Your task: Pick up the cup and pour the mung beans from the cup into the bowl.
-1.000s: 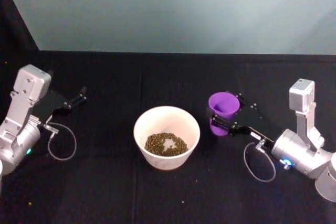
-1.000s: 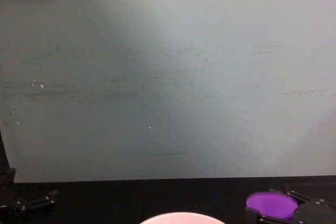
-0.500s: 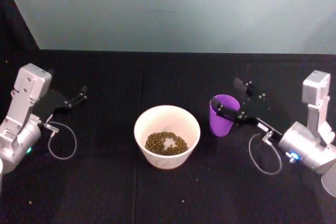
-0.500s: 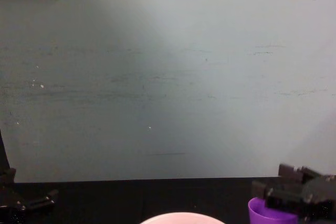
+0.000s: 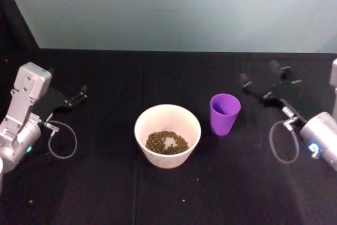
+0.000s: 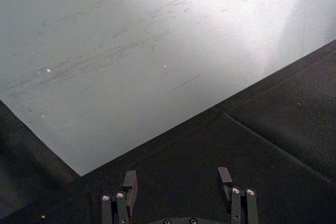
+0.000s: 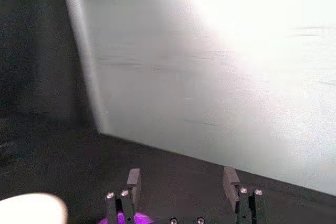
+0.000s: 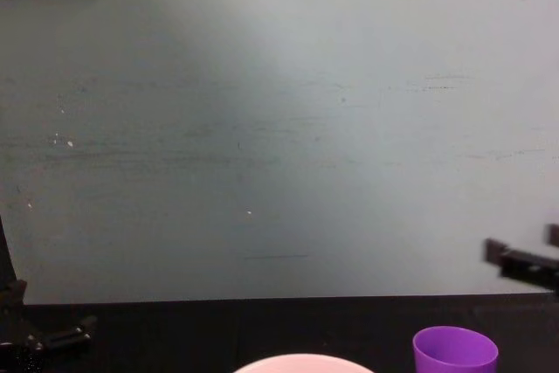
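We see the cup (image 5: pixel 225 113) standing upright on the black table (image 5: pixel 105 193), just right of the bowl (image 5: pixel 167 136) and apart from it. Its inside is in shadow, so we cannot tell what it holds. The bowl has mung beans (image 5: pixel 166 143) on its bottom. In the chest view the bowl's rim (image 8: pixel 303 362) is cut off by the lower edge, and the cup (image 8: pixel 455 348) shows its upper part.

The right gripper (image 5: pixel 261 75) hangs above the table, behind and to the right of the cup, clear of it, fingers spread wide with nothing between them. The left gripper (image 5: pixel 79 94) sits at the far left, well away, fingers parted and empty.
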### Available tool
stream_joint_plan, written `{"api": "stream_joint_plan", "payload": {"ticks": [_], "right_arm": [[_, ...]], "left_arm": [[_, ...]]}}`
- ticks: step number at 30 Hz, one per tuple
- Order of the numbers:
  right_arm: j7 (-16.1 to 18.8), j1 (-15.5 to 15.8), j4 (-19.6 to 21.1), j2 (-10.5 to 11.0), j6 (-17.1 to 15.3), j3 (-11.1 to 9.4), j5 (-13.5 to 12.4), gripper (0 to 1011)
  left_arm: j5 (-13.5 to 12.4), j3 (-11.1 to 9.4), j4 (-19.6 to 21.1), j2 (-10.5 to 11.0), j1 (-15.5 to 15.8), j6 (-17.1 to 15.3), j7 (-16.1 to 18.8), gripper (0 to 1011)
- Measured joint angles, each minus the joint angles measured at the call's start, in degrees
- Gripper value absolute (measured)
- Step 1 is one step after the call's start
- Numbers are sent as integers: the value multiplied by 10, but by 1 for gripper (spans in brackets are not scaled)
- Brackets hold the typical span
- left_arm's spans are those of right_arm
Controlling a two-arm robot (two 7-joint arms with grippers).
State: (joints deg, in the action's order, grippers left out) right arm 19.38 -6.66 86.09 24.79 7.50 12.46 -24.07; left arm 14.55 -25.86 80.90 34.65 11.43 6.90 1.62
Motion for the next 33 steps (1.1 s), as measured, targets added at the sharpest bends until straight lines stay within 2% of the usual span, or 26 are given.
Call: {"api": "stream_joint_plan", "payload": {"ticks": [1,2,4,5,9,11,33], "right_arm": [[-19,6,6,-3,-5,-6,5,1003],[-56,16,16,-12,-14,-19,15,1003],[-90,24,21,-23,-21,-31,24,1003],[-118,29,23,-34,-26,-41,33,1003],[-164,32,13,-54,-30,-56,52,1003],[-176,31,5,-60,-27,-59,60,1003],[-166,30,10,-54,-28,-56,54,1003]], "left_arm": [[0,0,0,0,0,0,0,1000],[0,0,0,0,0,0,0,1000],[0,0,0,0,0,0,0,1000],[0,0,0,0,0,0,0,1000],[0,0,0,0,0,0,0,1000],[0,0,0,0,0,0,0,1000],[0,0,0,0,0,0,0,1000]]}}
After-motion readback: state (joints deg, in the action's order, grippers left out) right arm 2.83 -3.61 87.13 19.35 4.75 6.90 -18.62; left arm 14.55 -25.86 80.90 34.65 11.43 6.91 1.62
